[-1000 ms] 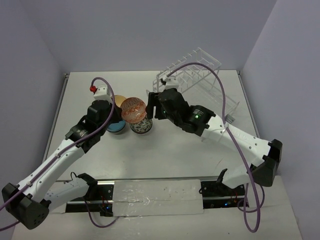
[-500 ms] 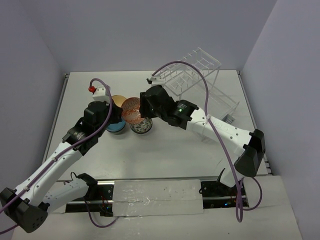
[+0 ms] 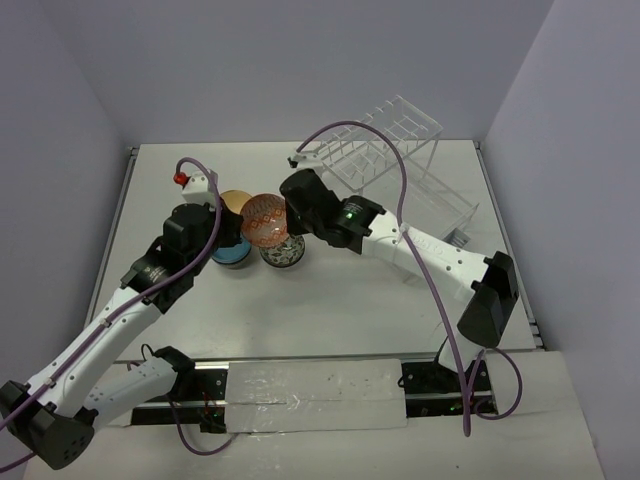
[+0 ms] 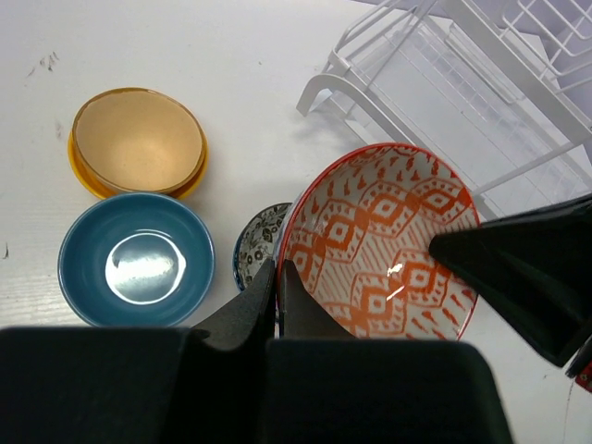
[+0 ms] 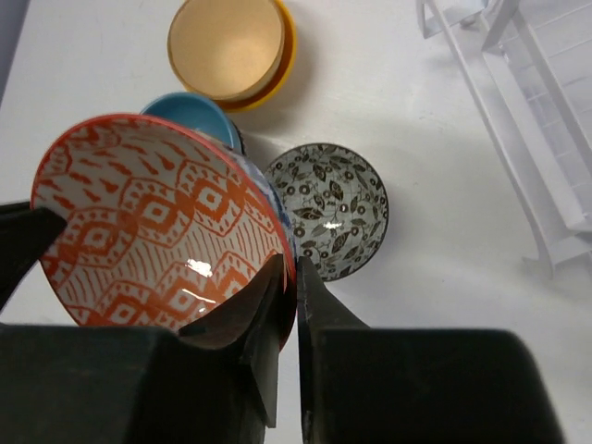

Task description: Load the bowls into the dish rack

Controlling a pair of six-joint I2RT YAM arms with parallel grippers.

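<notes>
Left pincer (image 4: 279,277): is clamping shut on the rim of the orange-red diamond-patterned bowl (image 4: 379,245), which is lying just ahead of its tips.
Right pincer (image 5: 289,277): is pinching the opposite rim of the same bowl, one finger inside the wall and one outside.
Bowl position: is hanging tilted between the two pincers, seemingly lifted clear of the counter (image 3: 350,310) and above the other bowls.
Other bowls: the blue bowl (image 4: 136,259) is sitting to the left of the left pincer's tips. The tan bowl (image 4: 137,139), nested in a yellow one, is sitting farther ahead. The dark floral bowl (image 5: 328,208) is lying just ahead of the right pincer.
Dish rack (image 3: 400,150): is standing ahead and to the right of the right pincer, apart from the held bowl.
Handling: the bowl is looking like glazed ceramic, so probably stiff, slick, breakable and fairly heavy for a thin-edge pinch.
Where to hold: the rim is offering the only purchase. The fingers are best set deep over the wall, so that the bowl is not swinging or sliding out.
</notes>
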